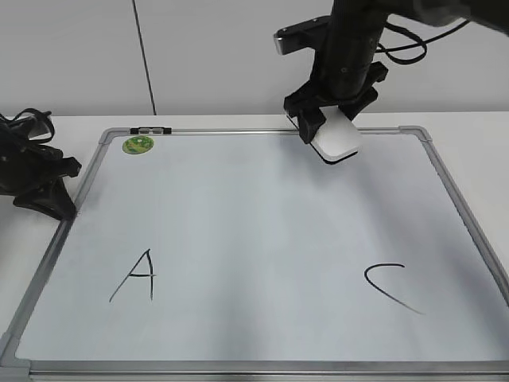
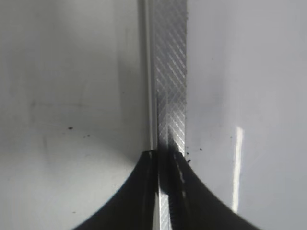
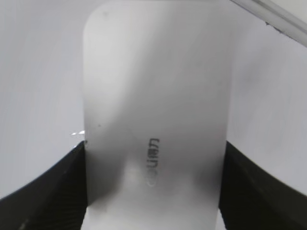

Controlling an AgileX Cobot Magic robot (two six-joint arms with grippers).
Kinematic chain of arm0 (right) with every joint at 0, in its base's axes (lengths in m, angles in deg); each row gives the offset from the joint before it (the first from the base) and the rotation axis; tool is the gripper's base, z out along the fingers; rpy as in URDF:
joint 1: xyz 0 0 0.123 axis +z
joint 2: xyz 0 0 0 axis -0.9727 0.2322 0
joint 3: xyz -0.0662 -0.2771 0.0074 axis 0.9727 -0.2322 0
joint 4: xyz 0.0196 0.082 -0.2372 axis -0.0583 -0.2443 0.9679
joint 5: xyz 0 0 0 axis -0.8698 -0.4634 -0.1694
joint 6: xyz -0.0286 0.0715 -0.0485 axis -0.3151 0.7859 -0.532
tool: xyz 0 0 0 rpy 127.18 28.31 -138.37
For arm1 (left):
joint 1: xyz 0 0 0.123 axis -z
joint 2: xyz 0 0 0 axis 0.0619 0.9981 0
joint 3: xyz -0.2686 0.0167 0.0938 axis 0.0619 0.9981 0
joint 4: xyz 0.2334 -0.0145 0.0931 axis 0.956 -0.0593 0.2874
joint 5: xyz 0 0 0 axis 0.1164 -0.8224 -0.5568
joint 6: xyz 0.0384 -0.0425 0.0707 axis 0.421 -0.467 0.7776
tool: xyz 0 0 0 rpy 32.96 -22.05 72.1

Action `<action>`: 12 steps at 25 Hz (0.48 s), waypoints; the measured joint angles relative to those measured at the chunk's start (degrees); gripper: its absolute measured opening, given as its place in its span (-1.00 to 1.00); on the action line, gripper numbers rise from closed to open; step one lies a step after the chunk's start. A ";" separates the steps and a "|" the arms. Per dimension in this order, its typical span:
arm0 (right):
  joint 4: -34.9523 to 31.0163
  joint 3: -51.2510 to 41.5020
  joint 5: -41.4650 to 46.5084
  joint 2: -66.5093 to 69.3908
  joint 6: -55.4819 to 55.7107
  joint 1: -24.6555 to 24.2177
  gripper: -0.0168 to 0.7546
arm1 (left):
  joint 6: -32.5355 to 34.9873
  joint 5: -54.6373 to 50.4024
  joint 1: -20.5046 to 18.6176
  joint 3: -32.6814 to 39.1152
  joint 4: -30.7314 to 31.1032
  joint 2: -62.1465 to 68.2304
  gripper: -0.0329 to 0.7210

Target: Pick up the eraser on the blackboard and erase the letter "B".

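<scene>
The eraser (image 1: 337, 137) sat clamped in the right end effector (image 1: 330, 127), tilted, at the far edge of the whiteboard (image 1: 262, 231), right of centre. In the exterior view it looked lifted well clear of the board surface. In the right wrist view the eraser (image 3: 156, 110) filled the frame lengthwise, grey lettering on top, both dark fingers (image 3: 45, 191) pressed against its long sides.

No letter "B" showed on the board; the middle stretch between the "A" (image 1: 137, 276) and the "C" (image 1: 390, 288) read blank. Both letters lay toward the near edge of the desk (image 1: 79, 127), A near-left, C near-right.

A green magnet (image 1: 137, 145) sat at the board's far-left corner.

The left end effector (image 1: 40, 179) rested by the board's left edge, on the left side of the desk. Its wrist view showed the fingers (image 2: 139, 191) close together over the frame strip (image 2: 170, 72), holding nothing.
</scene>
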 joint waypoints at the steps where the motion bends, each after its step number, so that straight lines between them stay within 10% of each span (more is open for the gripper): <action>1: -0.48 -1.39 0.11 -1.18 0.00 0.00 0.44 | 0.00 0.00 0.00 0.00 0.00 0.00 -0.83; 12: -2.34 -24.21 -0.36 -13.56 0.10 -7.90 0.44 | 0.00 0.00 0.00 0.00 0.02 0.00 -0.83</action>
